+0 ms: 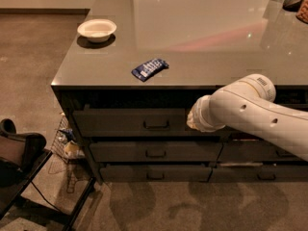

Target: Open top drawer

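Note:
The top drawer [120, 122] is the wide dark front just under the countertop, with a small bar handle [156, 124] at its middle. Its front sits about flush with the cabinet. My white arm reaches in from the right. My gripper [191, 120] is at the arm's left end, held against the right end of the top drawer's front, a little to the right of the handle. The wrist hides most of the gripper.
A white bowl [96, 29] and a blue packet [150, 68] lie on the grey countertop [202, 37]. Two shallower drawers [154, 151] sit below, and a narrower column [262, 153] is at the right. A black stand [21, 153] and a wire basket [66, 143] are on the floor at the left.

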Robot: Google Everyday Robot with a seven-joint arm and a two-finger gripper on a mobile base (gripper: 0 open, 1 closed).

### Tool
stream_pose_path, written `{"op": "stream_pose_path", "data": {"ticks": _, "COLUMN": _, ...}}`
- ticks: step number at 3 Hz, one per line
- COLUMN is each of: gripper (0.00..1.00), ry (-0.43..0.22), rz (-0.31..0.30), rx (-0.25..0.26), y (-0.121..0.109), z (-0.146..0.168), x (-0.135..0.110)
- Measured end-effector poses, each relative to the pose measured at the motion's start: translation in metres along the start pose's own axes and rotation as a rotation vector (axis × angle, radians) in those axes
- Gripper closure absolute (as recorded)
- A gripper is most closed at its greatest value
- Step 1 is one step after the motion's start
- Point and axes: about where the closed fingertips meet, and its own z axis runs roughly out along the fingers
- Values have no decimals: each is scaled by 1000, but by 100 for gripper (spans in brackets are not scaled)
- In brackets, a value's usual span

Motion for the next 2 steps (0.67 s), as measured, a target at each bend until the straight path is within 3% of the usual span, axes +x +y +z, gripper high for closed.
{"op": "stream_pose_path", "data": {"ticks": 1, "gripper": 74, "ry": -31, "rz": -5, "rx": 60, "y": -11, "z": 1, "x": -3}}
{"op": "stream_pose_path", "data": {"ticks": 2, "gripper": 51, "ry": -28, "rz": -7, "rx": 57, "y": -10, "z": 0, "x": -3}}
